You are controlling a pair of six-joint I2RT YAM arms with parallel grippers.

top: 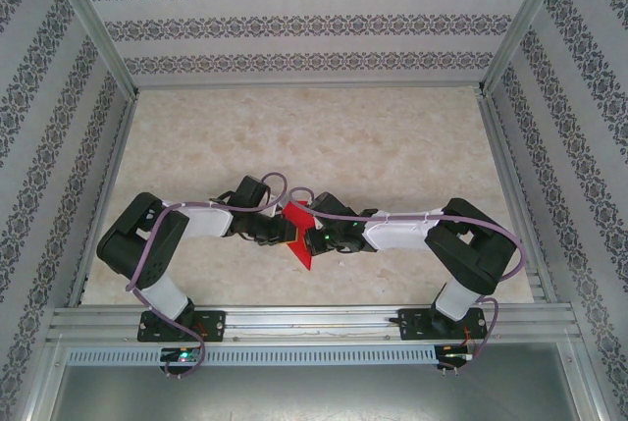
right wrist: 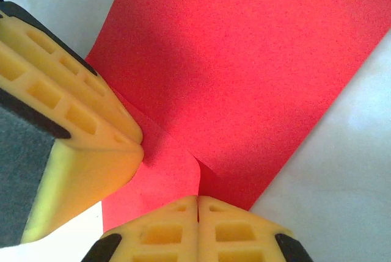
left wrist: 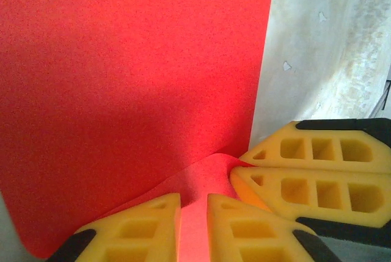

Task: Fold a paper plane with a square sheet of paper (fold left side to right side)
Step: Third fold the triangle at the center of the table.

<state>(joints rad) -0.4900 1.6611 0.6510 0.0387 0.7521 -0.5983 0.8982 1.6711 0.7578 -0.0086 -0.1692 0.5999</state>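
Observation:
The red sheet of paper [top: 302, 252] stands creased on the table between my two arms, near the front edge. In the left wrist view the paper [left wrist: 134, 60] stands up, with one flap lifted toward the right gripper [left wrist: 241, 167], whose yellow fingers are pinched on that flap's edge. My left gripper [left wrist: 194, 198] stands over the paper with its jaws a narrow gap apart, and red shows through the gap. In the right wrist view my right gripper [right wrist: 197, 200] is shut, a raised fold of the paper [right wrist: 244, 60] running into its seam. The left gripper [right wrist: 137, 143] rests on the paper beside it.
The marble-patterned table [top: 343, 136] stretches behind the arms, with patterned walls on three sides. An aluminium rail [top: 314, 321] runs along the front. The two grippers [top: 278, 235] [top: 322, 240] sit almost tip to tip.

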